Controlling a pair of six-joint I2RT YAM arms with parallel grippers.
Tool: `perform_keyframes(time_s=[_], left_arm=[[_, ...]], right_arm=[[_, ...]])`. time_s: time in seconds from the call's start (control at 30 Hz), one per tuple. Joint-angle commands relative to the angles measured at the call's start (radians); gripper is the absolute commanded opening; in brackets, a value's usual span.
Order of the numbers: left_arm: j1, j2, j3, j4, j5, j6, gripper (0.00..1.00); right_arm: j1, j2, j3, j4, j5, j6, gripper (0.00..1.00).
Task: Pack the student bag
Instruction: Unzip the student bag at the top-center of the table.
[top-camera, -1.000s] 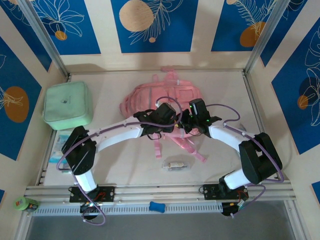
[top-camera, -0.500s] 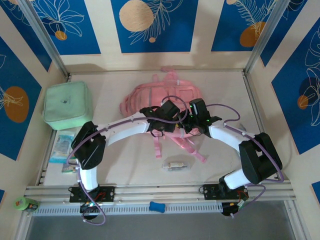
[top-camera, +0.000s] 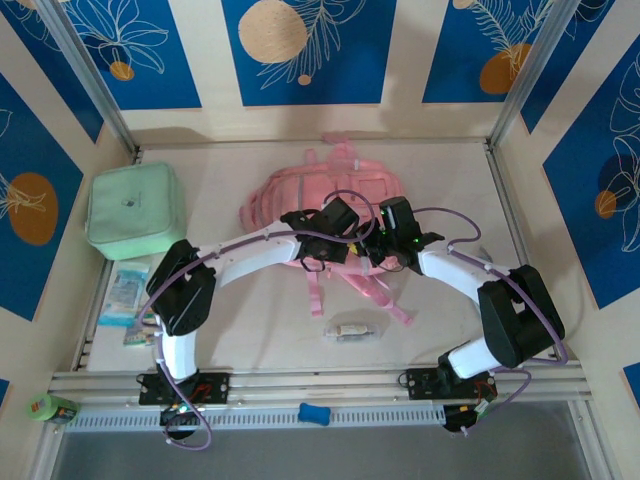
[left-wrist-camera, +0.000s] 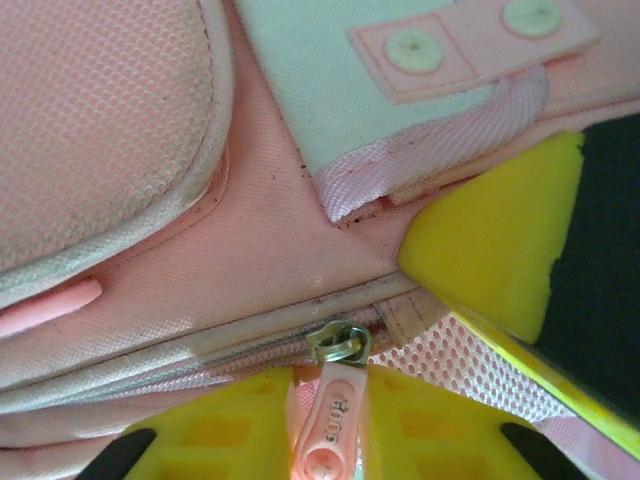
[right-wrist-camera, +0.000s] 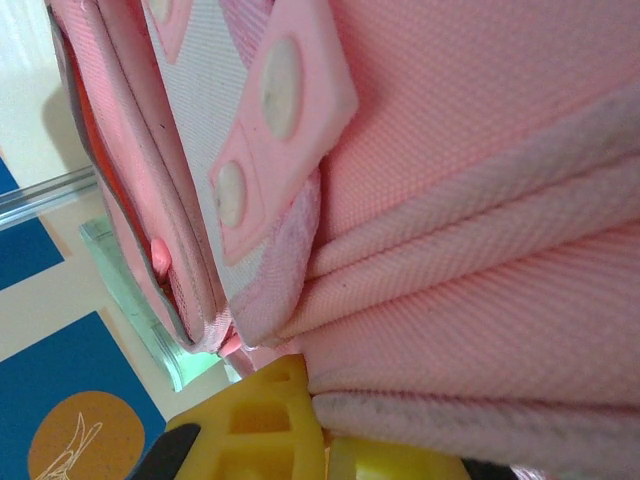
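The student bag (top-camera: 320, 190), pink with pale trim, lies flat at the middle back of the table. My left gripper (top-camera: 345, 243) is at its near edge. In the left wrist view my left gripper (left-wrist-camera: 328, 435) has its yellow fingers (left-wrist-camera: 215, 425) closing on both sides of the bag's pink zipper pull (left-wrist-camera: 330, 415), just below the metal slider (left-wrist-camera: 340, 343) on a closed zip. My right gripper (top-camera: 378, 250) is close beside it. The right gripper (right-wrist-camera: 325, 455) is shut on a fold of the bag's pink fabric (right-wrist-camera: 480, 300).
A mint green zip case (top-camera: 135, 210) sits at the left, with flat packets (top-camera: 125, 292) in front of it. A small clear-wrapped item (top-camera: 350, 330) lies near the front, below the bag's straps (top-camera: 385, 298). Frame posts stand at the back corners.
My left arm has come down a little at the bag's near edge and its jaws have narrowed onto the zipper pull. The right arm has stayed where it was.
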Motion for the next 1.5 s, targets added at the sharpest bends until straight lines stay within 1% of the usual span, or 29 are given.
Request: perform_keyframes(time_s=[0.0, 0.1, 0.23, 0.4, 0.53, 0.63, 0.7, 0.83, 0.87, 0.93, 1.03, 1.13, 1.23, 1.27, 1.4, 1.47], left_arm=[[0.024, -0.011, 0.003, 0.002, 0.018, 0.031, 0.17], [0.031, -0.036, -0.034, 0.024, 0.034, 0.050, 0.15], [0.049, -0.064, -0.091, 0.034, 0.063, 0.072, 0.08], [0.082, -0.113, -0.178, 0.077, 0.093, 0.063, 0.02], [0.095, -0.141, -0.224, 0.093, 0.097, 0.075, 0.00], [0.104, -0.165, -0.265, 0.088, 0.089, 0.086, 0.00], [0.105, -0.184, -0.298, 0.088, 0.075, 0.088, 0.00], [0.107, -0.222, -0.344, 0.098, 0.080, 0.085, 0.00], [0.106, -0.232, -0.354, 0.100, 0.082, 0.081, 0.00], [0.106, -0.254, -0.374, 0.107, 0.081, 0.060, 0.00], [0.107, -0.280, -0.399, 0.143, 0.100, 0.035, 0.00], [0.107, -0.271, -0.400, 0.189, 0.108, 0.024, 0.00], [0.106, -0.225, -0.334, 0.160, 0.119, 0.031, 0.00], [0.107, -0.217, -0.321, 0.159, 0.125, 0.033, 0.00], [0.106, -0.217, -0.311, 0.172, 0.093, 0.022, 0.00], [0.105, -0.216, -0.313, 0.188, 0.096, 0.028, 0.00]], right_arm=[[-0.024, -0.039, 0.030, 0.007, -0.073, -0.033, 0.00], [-0.045, -0.045, 0.037, -0.015, -0.092, -0.060, 0.00], [-0.081, -0.053, 0.050, -0.053, -0.124, -0.122, 0.00], [-0.129, -0.048, 0.077, -0.105, -0.171, -0.207, 0.00], [-0.173, -0.033, 0.098, -0.128, -0.217, -0.269, 0.00], [-0.227, -0.005, 0.144, -0.179, -0.249, -0.357, 0.00], [-0.268, 0.032, 0.195, -0.225, -0.272, -0.428, 0.00], [-0.318, 0.115, 0.275, -0.267, -0.328, -0.514, 0.00], [-0.331, 0.137, 0.300, -0.288, -0.327, -0.543, 0.00], [-0.349, 0.151, 0.329, -0.335, -0.271, -0.569, 0.00], [-0.377, 0.147, 0.332, -0.323, -0.250, -0.571, 0.00], [-0.344, 0.141, 0.321, -0.282, -0.303, -0.558, 0.05], [-0.309, 0.136, 0.328, -0.317, -0.292, -0.570, 0.12], [-0.309, 0.131, 0.326, -0.332, -0.289, -0.567, 0.15], [-0.312, 0.066, 0.256, -0.311, -0.325, -0.514, 0.39], [-0.284, 0.020, 0.216, -0.313, -0.325, -0.464, 0.46]])
